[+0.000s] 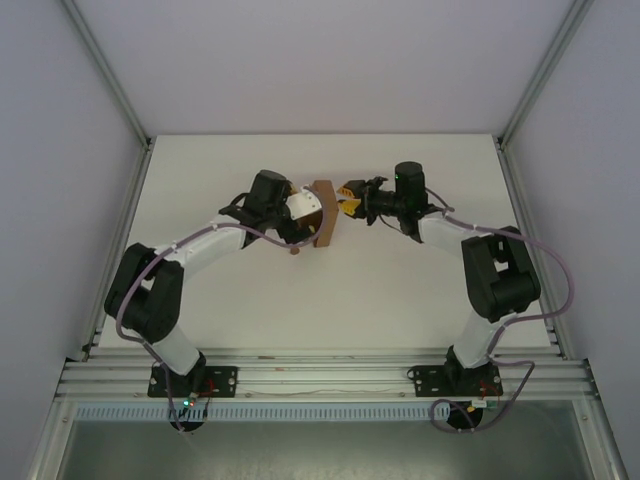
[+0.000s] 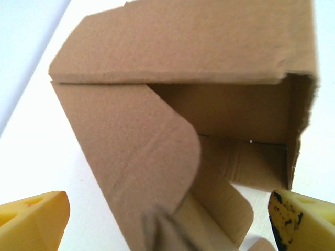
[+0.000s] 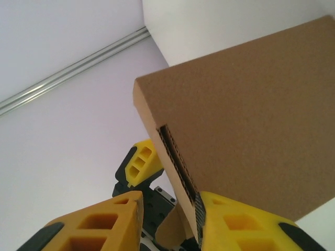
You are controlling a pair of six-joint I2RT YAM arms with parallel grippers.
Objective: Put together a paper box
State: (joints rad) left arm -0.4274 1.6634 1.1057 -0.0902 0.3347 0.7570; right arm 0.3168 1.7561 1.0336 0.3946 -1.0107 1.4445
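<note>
As it stands between the two arms near the middle of the white table (image 1: pixel 400 300), the paper box (image 1: pixel 322 213) is entered as one partly folded piece of plain brown cardboard. From overhead it shows as a narrow strip set on edge.

Condition: the side facing the left wrist camera is open. One top panel is folded over, a rounded flap (image 2: pixel 131 157) hangs across the opening, and further tabs lie loose at the bottom. Whether the box rests on the table cannot be told.

Left gripper (image 2: pixel 167 222): yellow fingers (image 2: pixel 31 222) spread wide at the two lower corners of its own view. The open box sits ahead of them and between them, with no finger seen pressing it.

Right gripper (image 3: pixel 168 201): fingers drawn close but opening, at the box's far side. The corrugated edge of a flat panel (image 3: pixel 251 120) runs down into the gap between them.

Also noted, right wrist view: one yellow finger of the other arm (image 3: pixel 137 164) past the box's edge, and an aluminium rail (image 3: pixel 73 73) along the pale enclosure wall.
</note>
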